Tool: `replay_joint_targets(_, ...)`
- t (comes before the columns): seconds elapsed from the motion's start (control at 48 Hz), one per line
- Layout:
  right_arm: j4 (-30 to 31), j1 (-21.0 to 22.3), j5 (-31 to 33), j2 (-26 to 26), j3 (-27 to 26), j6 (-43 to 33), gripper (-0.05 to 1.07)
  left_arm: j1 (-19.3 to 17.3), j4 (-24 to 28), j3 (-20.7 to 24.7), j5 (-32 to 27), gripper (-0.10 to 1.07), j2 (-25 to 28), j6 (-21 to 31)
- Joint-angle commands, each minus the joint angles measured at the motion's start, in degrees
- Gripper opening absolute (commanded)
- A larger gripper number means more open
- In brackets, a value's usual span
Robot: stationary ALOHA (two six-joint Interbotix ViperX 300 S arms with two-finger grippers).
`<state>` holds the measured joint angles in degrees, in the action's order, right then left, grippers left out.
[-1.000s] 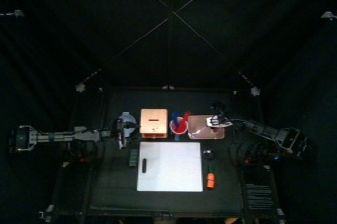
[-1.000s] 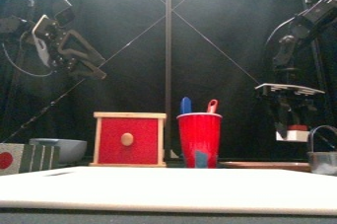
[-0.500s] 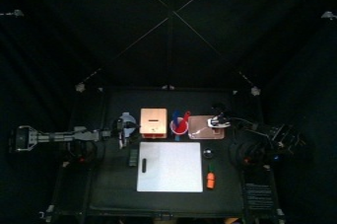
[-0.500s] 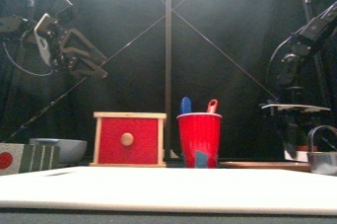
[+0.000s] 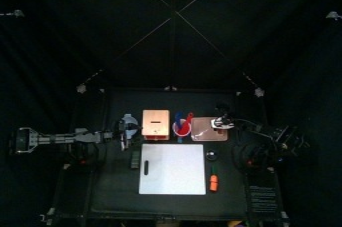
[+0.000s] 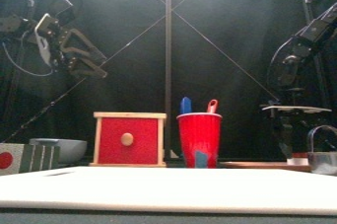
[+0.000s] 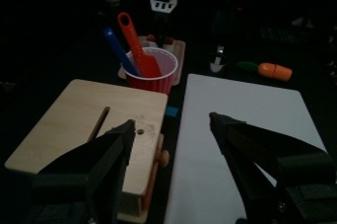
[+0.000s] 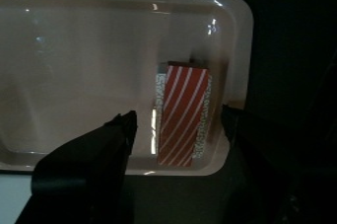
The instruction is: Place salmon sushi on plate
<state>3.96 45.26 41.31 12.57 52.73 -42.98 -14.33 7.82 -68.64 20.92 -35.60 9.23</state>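
The salmon sushi, a red-and-white striped block, lies flat on the pinkish-brown plate near one edge. My right gripper is open, its jaws standing on either side of the sushi with gaps to it. In the top view the right gripper is over the plate at the table's back right. My left gripper is open and empty, held high above the grey bowl; it rests at the left.
A red cup with blue and red utensils stands between the wooden box and the plate. A white mat lies in front, with an orange piece beside it and a handle slot near its left edge.
My right gripper came down from above onto the plate with the sushi and opened. The sushi now lies on the plate. The left arm has not moved.
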Motion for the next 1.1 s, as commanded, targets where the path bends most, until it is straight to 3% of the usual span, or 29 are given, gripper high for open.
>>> replay_joint_targets(0.0, 0.26, 0.18, -0.18, 1.05, -0.97, -0.09, 0.99, -0.18, -0.18, 1.93, 0.62, 0.94, 0.0, 0.0)
replay_joint_targets(0.167, 0.7, -1.58, -0.44, 4.13, -2.2, 0.09, 0.99, -0.09, -0.18, 2.02, 0.62, 0.94, 0.0, 0.0)
replay_joint_targets(0.312, 2.02, -7.21, -3.78, 10.2, -2.81, 0.53, 0.99, 0.18, -0.18, 2.02, 0.62, 0.94, 0.0, 0.0)
replay_joint_targets(0.521, 8.17, -19.51, -15.29, 21.53, -1.14, 0.7, 0.99, 0.88, 0.09, 2.55, 1.93, 0.94, 0.0, -0.26)
replay_joint_targets(0.75, 20.3, -31.38, -30.67, 29.0, 3.25, 0.09, 0.99, 1.05, 0.7, 3.08, 5.01, 0.94, 0.0, -0.09)
replay_joint_targets(1.083, 27.33, -35.95, -50.27, 29.27, 5.45, 0.7, 0.99, 2.9, 0.26, 3.96, 5.27, 0.94, -0.09, 0.09)
